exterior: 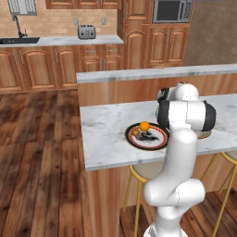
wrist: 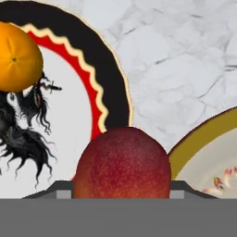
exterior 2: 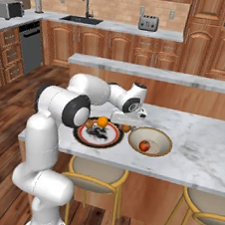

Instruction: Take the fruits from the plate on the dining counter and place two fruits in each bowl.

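Note:
The round plate [wrist: 109, 69] with black rim and red band lies on the marble dining counter [exterior 2: 200, 146]. A bright orange [wrist: 16, 58] and a smaller olive-brown fruit [exterior 2: 89, 123] rest on the plate. My gripper [exterior 2: 126, 122] hangs over the plate's right rim, shut on a brownish-orange fruit [wrist: 122, 159] that sits between its fingertips. Just to the right stands the tan bowl [exterior 2: 162, 141] with a red apple [exterior 2: 144, 146] inside. In the left base view the arm hides the gripper; the plate [exterior: 157, 141] and the orange [exterior: 145, 125] show there.
A raised counter ledge [exterior 2: 155, 72] runs behind the work area. Round stools [exterior 2: 96, 175] stand under the counter's near edge. Bare marble stretches right of the tan bowl. The kitchen worktop with a toaster [exterior 2: 148, 23] is far back.

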